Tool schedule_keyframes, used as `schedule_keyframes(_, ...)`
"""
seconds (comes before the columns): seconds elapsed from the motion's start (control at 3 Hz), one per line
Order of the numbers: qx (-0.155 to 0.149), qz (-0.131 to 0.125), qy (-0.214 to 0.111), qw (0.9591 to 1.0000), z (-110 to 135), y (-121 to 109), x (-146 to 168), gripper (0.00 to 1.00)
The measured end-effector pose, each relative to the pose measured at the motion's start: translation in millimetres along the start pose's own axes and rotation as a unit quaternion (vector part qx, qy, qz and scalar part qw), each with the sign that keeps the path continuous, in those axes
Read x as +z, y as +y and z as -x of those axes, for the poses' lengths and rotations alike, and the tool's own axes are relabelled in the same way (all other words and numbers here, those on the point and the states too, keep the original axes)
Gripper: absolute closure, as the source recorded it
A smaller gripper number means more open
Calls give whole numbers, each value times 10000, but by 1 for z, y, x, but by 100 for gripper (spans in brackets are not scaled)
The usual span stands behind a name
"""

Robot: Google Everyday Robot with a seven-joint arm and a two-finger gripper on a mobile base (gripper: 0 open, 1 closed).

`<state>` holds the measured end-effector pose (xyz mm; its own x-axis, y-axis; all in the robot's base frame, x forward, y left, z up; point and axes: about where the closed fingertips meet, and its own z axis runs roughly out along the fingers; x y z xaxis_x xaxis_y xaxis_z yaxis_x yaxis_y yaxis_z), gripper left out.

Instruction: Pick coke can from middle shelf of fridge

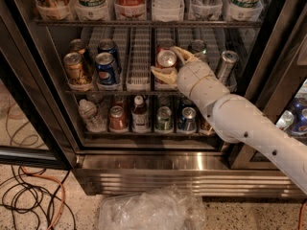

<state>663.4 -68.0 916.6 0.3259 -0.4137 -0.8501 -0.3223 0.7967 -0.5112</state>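
Note:
The coke can (166,61), red with a silver top, stands near the front of the middle shelf (120,92) of the fridge (158,169), in a lane right of centre. My gripper (171,64) has reached into the fridge at that can. Its pale fingers are closed on it, one finger (162,74) low on the left and the other at the upper right. The can stands upright on the shelf. My white arm (240,123) comes in from the lower right and hides the cans behind it.
A blue Pepsi can (106,67) and brown cans (76,68) stand to the left. A silver can (226,63) stands to the right. Bottles and cans fill the shelf below (139,114). A crumpled plastic bag (148,210) and cables (29,195) lie on the floor.

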Motion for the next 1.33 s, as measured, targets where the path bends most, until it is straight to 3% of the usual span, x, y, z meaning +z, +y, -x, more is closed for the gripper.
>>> schedule_keyframes(0.33, -145, 175, -17, 9997, 23, -6, -8, 100)
schedule_keyframes(0.67, -468, 107, -128, 9988, 71, -23, -29, 100)
schedule_keyframes(1.0, -413, 234, -39, 9989, 95, -29, -53, 100)
schedule_keyframes(1.33, 253, 528, 382, 9976, 88, -14, -88, 100)
